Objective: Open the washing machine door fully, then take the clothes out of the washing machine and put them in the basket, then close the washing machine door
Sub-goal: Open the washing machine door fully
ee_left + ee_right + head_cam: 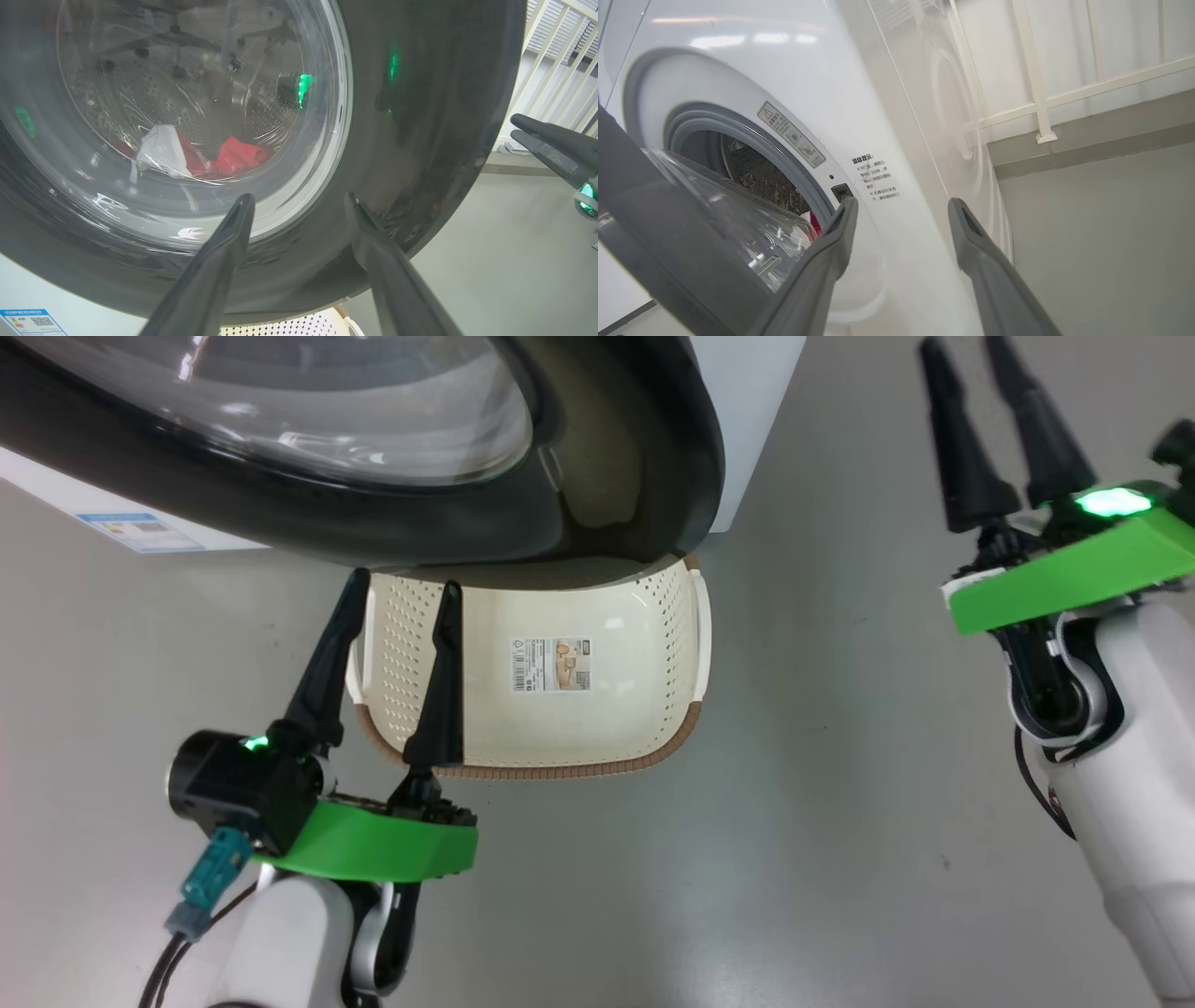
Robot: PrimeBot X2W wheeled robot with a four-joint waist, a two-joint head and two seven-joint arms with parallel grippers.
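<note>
Door-opening step: black-rimmed round glass door (644, 476) ajar on white boxy washing machine (896, 116); red and white clothes (236, 156) inside drum (154, 93); cream perforated plastic basket (560, 770) on floor (840, 803) beneath. Left tool (405, 581) and right tool (963, 345) spread, empty. Next, judged: swing door wide.

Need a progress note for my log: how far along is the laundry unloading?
Done: the washing machine door is ajar, not fully open. In hand: nothing; the left gripper and right gripper are open and empty. Left: swing the door wide, move the clothes from the drum into the empty basket, close up.
</note>
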